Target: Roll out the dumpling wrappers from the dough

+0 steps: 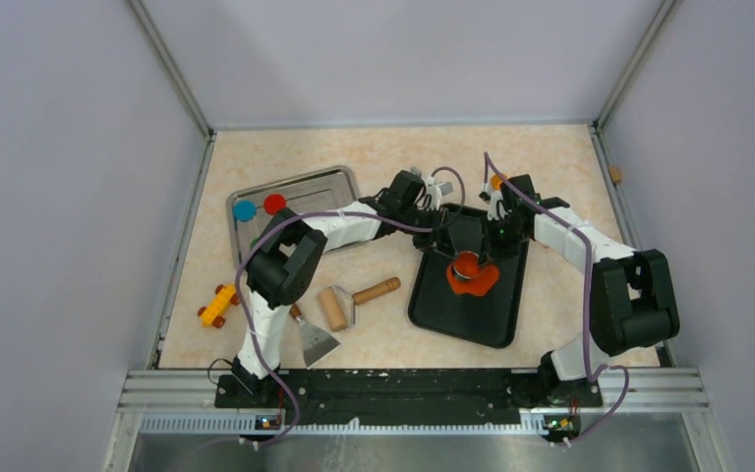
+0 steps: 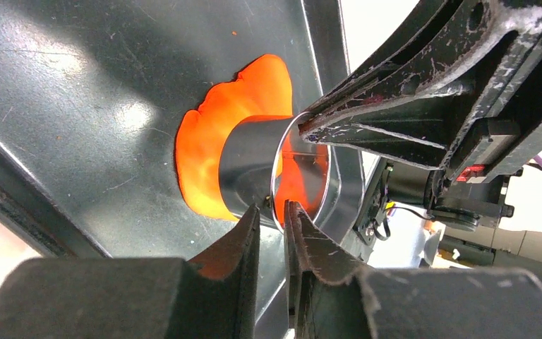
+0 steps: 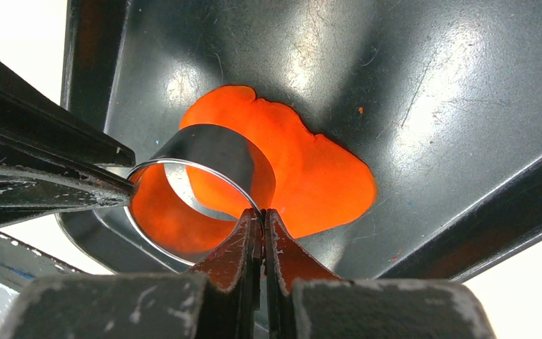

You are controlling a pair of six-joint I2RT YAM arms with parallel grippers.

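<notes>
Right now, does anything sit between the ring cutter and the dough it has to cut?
Nothing visible. The ring cutter rests directly on the orange dough in the black tray, with the left gripper and right gripper each pinching its rim from different sides.

The black-and-white left arm (image 1: 339, 228) rises from its base at the near edge, folds at a bulky black elbow and stretches its forearm rightward and away, its wrist tipped down toward the middle. The matching right arm (image 1: 575, 236) climbs from its own base, folds at its elbow and runs its forearm leftward and away, wrist likewise tipped down, so the two tips sit just beside each other. The black two-finger left gripper (image 2: 272, 210) has its jaws drawn nearly together, pinching the thin wall of a shiny round metal ring (image 3: 212, 152). The black right gripper (image 3: 262, 215) clamps the same ring's rim at another spot, jaws pressed close.
</notes>
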